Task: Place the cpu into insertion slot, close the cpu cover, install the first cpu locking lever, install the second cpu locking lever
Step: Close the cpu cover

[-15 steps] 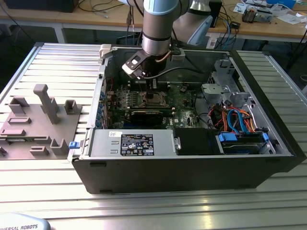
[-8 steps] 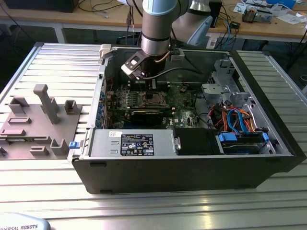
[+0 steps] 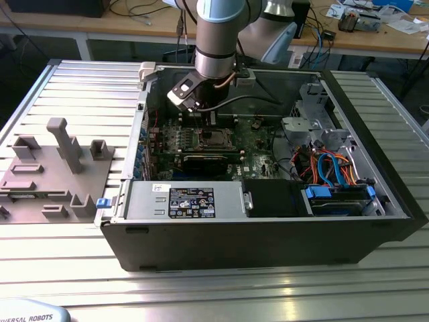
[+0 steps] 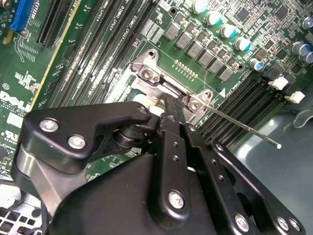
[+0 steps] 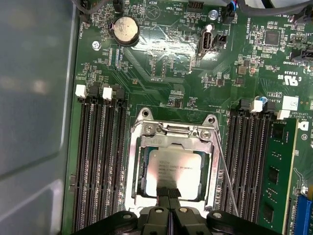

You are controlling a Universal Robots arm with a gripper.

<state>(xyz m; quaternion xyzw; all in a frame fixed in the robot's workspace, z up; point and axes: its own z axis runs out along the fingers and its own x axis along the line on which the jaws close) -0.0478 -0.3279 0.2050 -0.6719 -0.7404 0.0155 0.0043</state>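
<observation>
The cpu (image 5: 173, 169) is seen seated flat in the insertion slot (image 5: 143, 171), and the cpu cover (image 5: 171, 141) is laid down over it, so that the chip's silver top is framed by the cover's square window. In the first wrist view the gripper (image 5: 168, 192) is set at one edge of that window, its black fingers (image 5: 161, 193) pressed together with only a hairline seam between them; nothing is seen held, and the tips appear to touch the cover's edge just beside the chip. A thin metal lever rod (image 5: 226, 181) is seen along one side of the socket, slanting out towards the neighbouring memory slots (image 5: 249, 161) on the green circuit board (image 5: 171, 73).
</observation>
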